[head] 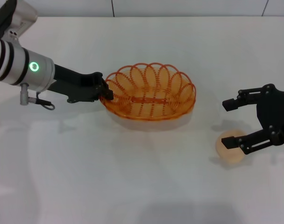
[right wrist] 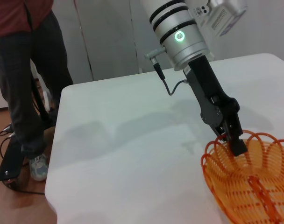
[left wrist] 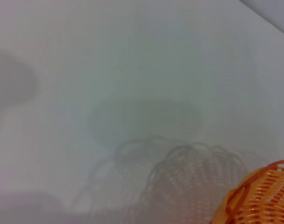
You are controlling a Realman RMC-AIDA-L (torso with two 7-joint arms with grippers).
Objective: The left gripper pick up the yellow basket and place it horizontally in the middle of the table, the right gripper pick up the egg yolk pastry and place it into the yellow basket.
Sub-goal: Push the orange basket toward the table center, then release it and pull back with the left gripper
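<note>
White worktop (head: 132, 186) carries everything. Mid-worktop sits the orange basket (head: 151, 93), likely light, springy looped wire best held by its rim, where the left gripper (head: 106, 91) pinches its left edge. Right of it, well apart, the egg yolk pastry (head: 230, 146) looks soft and crushable; the right gripper (head: 231, 122) hovers above it, jaws spread.

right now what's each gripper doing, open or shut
Left gripper: shut on the rim of the oval orange-yellow wire basket.
Right gripper: open, empty, above the round cream-beige pastry.
</note>
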